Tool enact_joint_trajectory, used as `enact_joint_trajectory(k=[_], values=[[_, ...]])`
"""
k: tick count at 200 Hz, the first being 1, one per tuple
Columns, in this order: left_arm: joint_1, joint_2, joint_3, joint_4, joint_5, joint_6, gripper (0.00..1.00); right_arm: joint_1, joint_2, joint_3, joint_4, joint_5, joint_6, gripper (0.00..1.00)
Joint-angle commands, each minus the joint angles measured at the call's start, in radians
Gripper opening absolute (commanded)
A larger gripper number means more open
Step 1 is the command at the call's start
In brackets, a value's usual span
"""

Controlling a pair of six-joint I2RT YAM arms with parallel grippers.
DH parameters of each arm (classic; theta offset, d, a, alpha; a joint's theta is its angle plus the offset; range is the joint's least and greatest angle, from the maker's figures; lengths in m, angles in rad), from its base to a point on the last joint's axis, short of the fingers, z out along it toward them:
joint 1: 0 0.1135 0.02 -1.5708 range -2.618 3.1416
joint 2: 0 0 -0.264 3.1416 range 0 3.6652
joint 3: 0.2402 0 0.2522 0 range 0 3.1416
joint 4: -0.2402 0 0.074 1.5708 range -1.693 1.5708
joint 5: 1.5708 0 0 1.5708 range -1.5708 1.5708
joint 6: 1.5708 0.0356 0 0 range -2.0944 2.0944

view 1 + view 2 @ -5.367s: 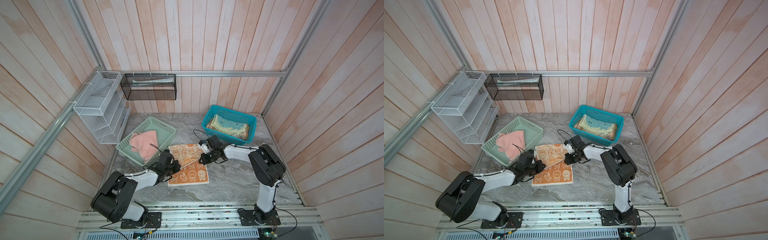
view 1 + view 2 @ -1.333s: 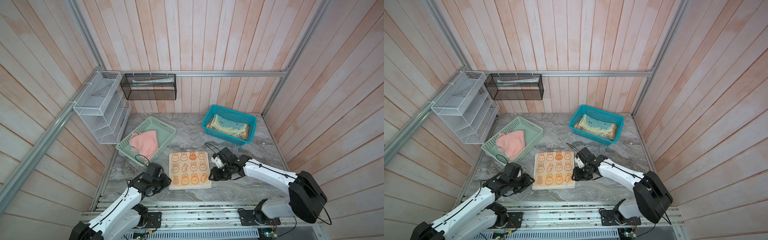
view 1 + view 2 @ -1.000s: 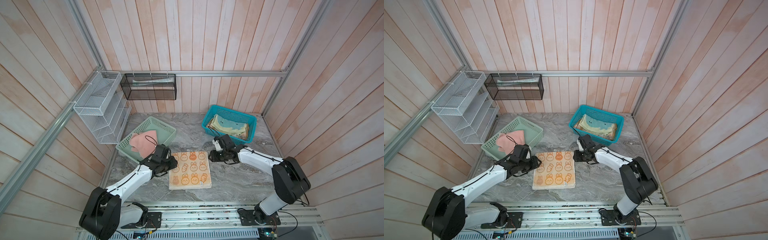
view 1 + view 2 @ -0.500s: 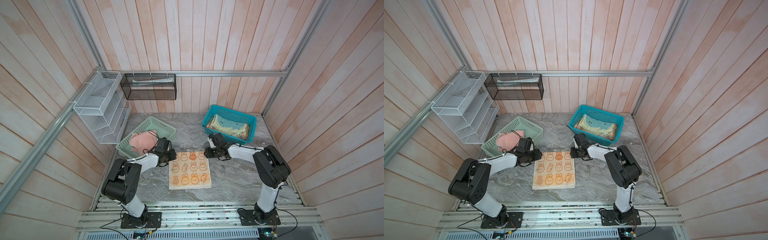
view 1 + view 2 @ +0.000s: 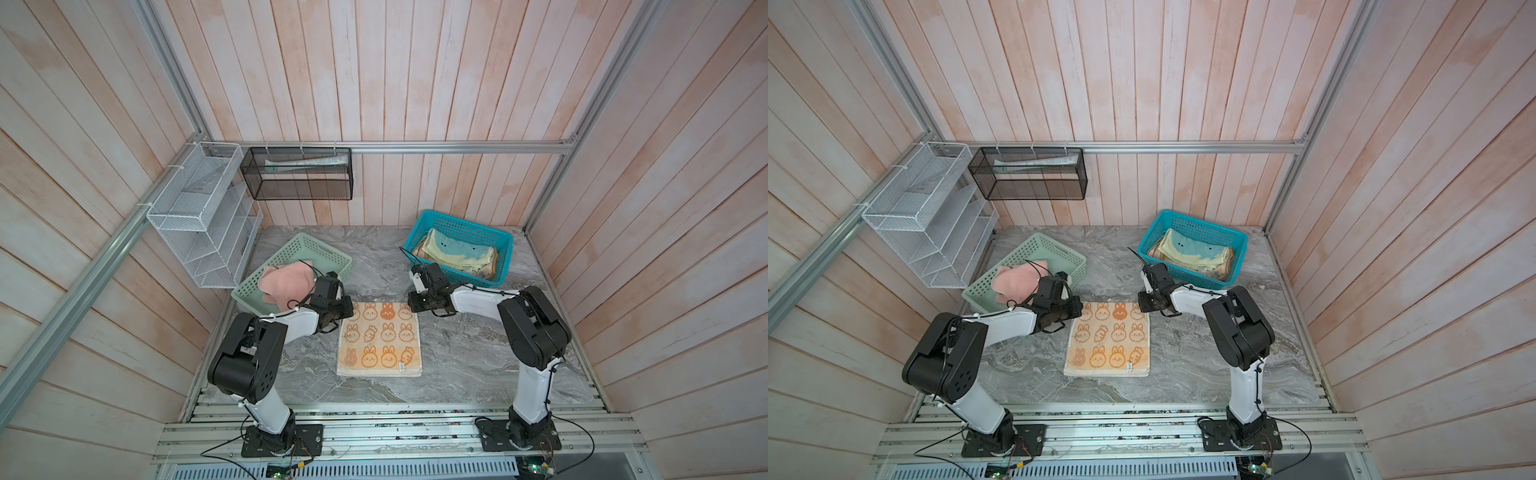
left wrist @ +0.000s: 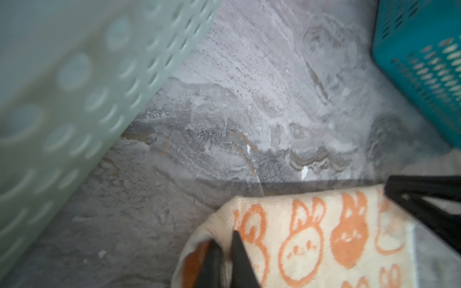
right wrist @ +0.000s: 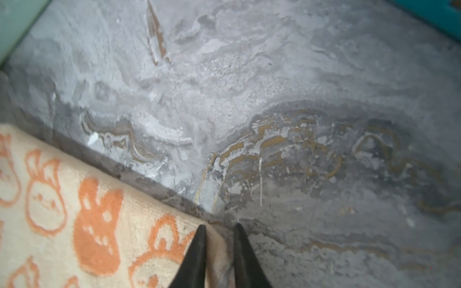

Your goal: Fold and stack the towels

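Note:
The orange bunny towel (image 5: 380,338) (image 5: 1108,338) lies folded in half on the marble table. My left gripper (image 5: 347,309) (image 5: 1075,309) is at its far left corner. In the left wrist view that gripper (image 6: 224,237) is shut on the bunched corner of the towel (image 6: 311,239). My right gripper (image 5: 412,305) (image 5: 1142,305) is at the far right corner, and in the right wrist view it (image 7: 219,225) is shut on the towel's edge (image 7: 87,212). A salmon pink towel (image 5: 286,282) (image 5: 1017,280) lies crumpled in the mint basket. A folded pale yellow-green towel (image 5: 457,253) (image 5: 1196,249) sits in the teal basket.
The mint-green basket (image 5: 324,253) (image 5: 1059,245) stands close behind my left gripper. The teal basket (image 5: 465,224) (image 5: 1200,222) stands just behind my right one. A white wire rack (image 5: 199,216) and a black mesh basket (image 5: 299,174) hang on the walls.
Both arms swung from the towel's near side to its far corners. Both grippers then went from open to shut on those corners. The towel was already folded in half.

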Motion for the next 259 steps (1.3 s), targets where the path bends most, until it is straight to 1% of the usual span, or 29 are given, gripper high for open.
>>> enact_joint_trajectory(k=[1, 10, 48, 86, 109, 138, 160, 179, 182, 186, 190, 194, 204, 213, 218, 235, 252, 259], values=[[0.004, -0.078, -0.057, 0.109, 0.046, 0.022, 0.00, 0.001, -0.047, -0.035, 0.014, 0.051, -0.094, 0.03], [0.004, -0.104, -0.070, 0.126, 0.056, 0.030, 0.00, 0.001, -0.071, -0.049, 0.025, 0.073, -0.126, 0.00], [0.002, -0.199, -0.109, 0.181, 0.134, 0.045, 0.00, 0.001, -0.178, -0.100, 0.060, 0.141, -0.255, 0.00], [0.002, -0.292, -0.186, 0.247, 0.185, 0.063, 0.00, 0.001, -0.312, -0.203, 0.146, 0.158, -0.337, 0.00], [0.002, -0.338, -0.236, 0.265, 0.202, 0.053, 0.00, 0.008, -0.386, -0.264, 0.173, 0.154, -0.362, 0.00], [-0.003, -0.406, -0.333, 0.302, 0.209, 0.021, 0.00, 0.045, -0.478, -0.356, 0.191, 0.152, -0.339, 0.00], [-0.011, -0.460, -0.425, 0.348, 0.197, -0.019, 0.00, 0.082, -0.539, -0.463, 0.227, 0.121, -0.266, 0.00], [-0.035, -0.511, -0.498, 0.348, 0.168, -0.057, 0.00, 0.123, -0.583, -0.537, 0.237, 0.109, -0.194, 0.00], [-0.039, -0.522, -0.509, 0.346, 0.160, -0.065, 0.00, 0.131, -0.590, -0.548, 0.238, 0.106, -0.185, 0.01], [-0.044, -0.537, -0.522, 0.339, 0.152, -0.075, 0.01, 0.141, -0.601, -0.561, 0.242, 0.101, -0.173, 0.06], [-0.051, -0.553, -0.535, 0.332, 0.145, -0.087, 0.06, 0.152, -0.611, -0.575, 0.244, 0.099, -0.160, 0.11], [-0.054, -0.570, -0.547, 0.324, 0.137, -0.099, 0.12, 0.160, -0.622, -0.587, 0.246, 0.093, -0.147, 0.18], [-0.061, -0.626, -0.575, 0.296, 0.118, -0.120, 0.26, 0.176, -0.655, -0.611, 0.243, 0.071, -0.115, 0.34], [-0.062, -0.685, -0.590, 0.252, 0.093, -0.137, 0.35, 0.185, -0.693, -0.627, 0.230, 0.061, -0.083, 0.43], [-0.063, -0.720, -0.594, 0.220, 0.080, -0.143, 0.37, 0.186, -0.715, -0.633, 0.217, 0.061, -0.061, 0.45], [-0.061, -0.836, -0.598, 0.126, 0.024, -0.150, 0.41, 0.186, -0.801, -0.649, 0.173, 0.095, 0.005, 0.47], [-0.058, -0.911, -0.594, 0.071, -0.029, -0.167, 0.42, 0.185, -0.869, -0.674, 0.149, 0.166, 0.083, 0.50], [-0.051, -0.919, -0.588, 0.061, -0.029, -0.173, 0.42, 0.180, -0.887, -0.679, 0.133, 0.189, 0.112, 0.51]])
